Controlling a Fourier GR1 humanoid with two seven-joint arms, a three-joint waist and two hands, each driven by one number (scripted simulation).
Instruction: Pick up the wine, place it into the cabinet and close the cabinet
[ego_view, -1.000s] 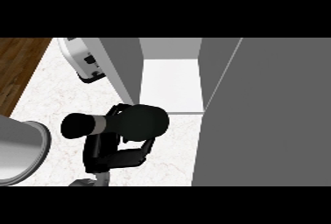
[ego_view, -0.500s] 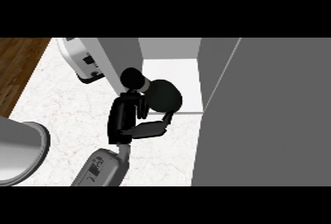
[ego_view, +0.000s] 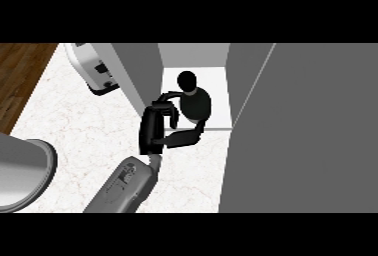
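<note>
Left hand (ego_view: 156, 131): black, on a grey forearm rising from the lower edge; fingers (ego_view: 168, 96) and thumb curled round the wine (ego_view: 193, 100), clamped on its left side.

Wine: dark bottle, seen almost end-on from above, cap toward the top of the view, long axis near upright with a slight lean. It sits at the front lip of the cabinet (ego_view: 190, 57), over the pale shelf floor, between the cabinet's left wall and its right wall.

Cabinet door (ego_view: 310, 130): a wide grey panel swung open at the right, close beside the bottle; little room on either side.

Bench (ego_view: 81, 125): white marbled top, open room left of the arm.

Toaster (ego_view: 92, 70): upper left, well apart from the hand.

Right hand: not in view.
</note>
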